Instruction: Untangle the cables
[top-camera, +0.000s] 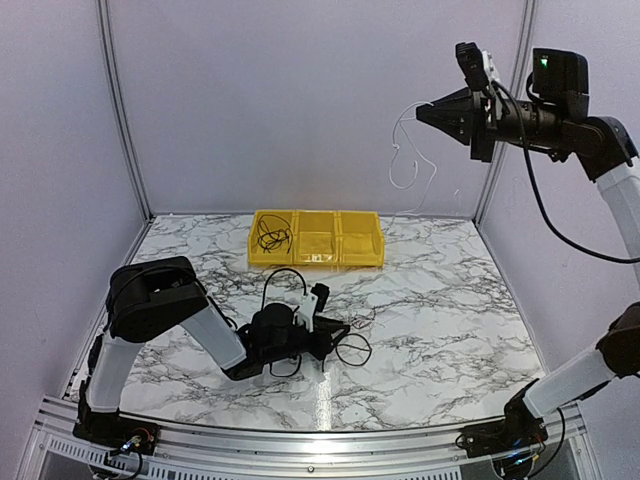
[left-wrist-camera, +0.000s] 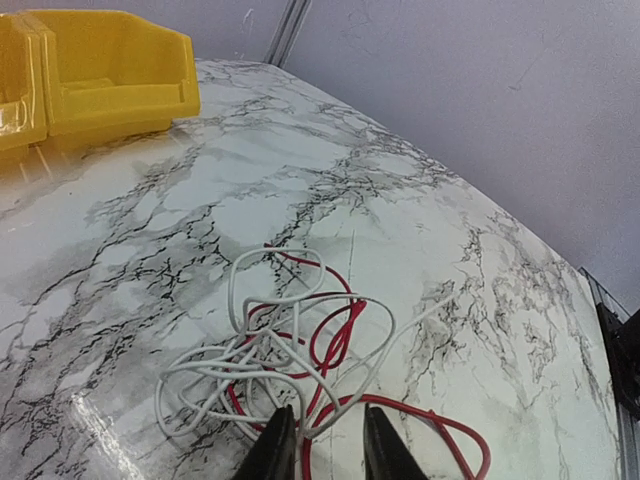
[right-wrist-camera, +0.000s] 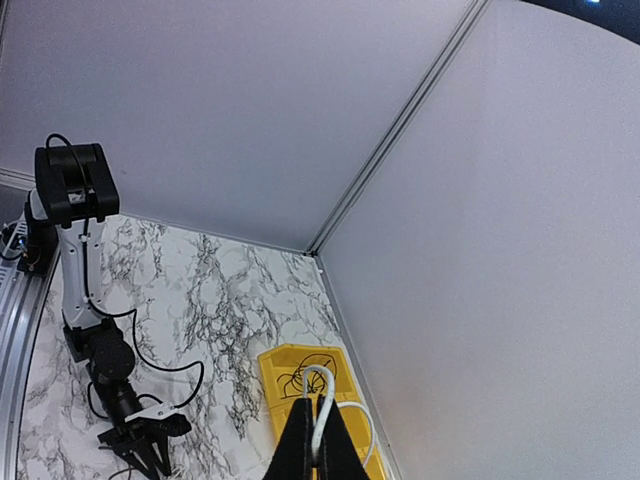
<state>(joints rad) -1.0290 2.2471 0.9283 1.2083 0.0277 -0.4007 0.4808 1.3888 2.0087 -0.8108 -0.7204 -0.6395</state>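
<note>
Where yellow bins (top-camera: 316, 258) sit, black cable (top-camera: 270, 237) lies leftmost.

**Left arm low, right arm raised high**

The left arm (top-camera: 190, 320) was folded down at the near left, elbow up, with its wrist stretched low toward the middle. The left gripper (left-wrist-camera: 326, 430) pointed right and slightly down, its jaws a narrow gap apart. The right arm (top-camera: 610, 170) stood tall on the right, its forearm level and pointing left. The right gripper (top-camera: 430, 110) hung high, its jaws pressed together on a pale cable (top-camera: 400, 160).
</note>
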